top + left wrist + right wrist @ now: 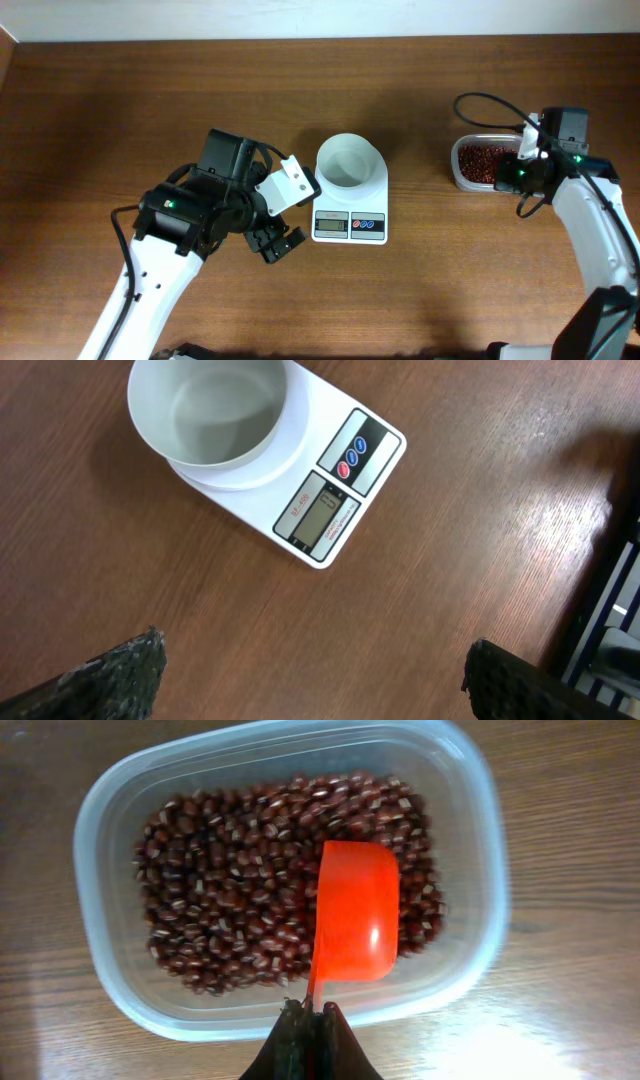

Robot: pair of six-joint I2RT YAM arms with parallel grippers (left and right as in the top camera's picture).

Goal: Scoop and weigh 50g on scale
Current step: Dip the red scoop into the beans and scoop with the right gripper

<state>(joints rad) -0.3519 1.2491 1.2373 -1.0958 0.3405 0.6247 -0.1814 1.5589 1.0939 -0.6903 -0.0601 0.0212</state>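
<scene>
The left arm [150,280] reaches in from the lower left, its wrist angled toward the middle. The left end effector [290,213] hangs in the air with its fingers spread wide, gripping nothing. The right arm [600,240] stretches up the right side. The right end effector [310,1020] points down, its fingers pinched on the handle of a red scoop [355,910].
</scene>
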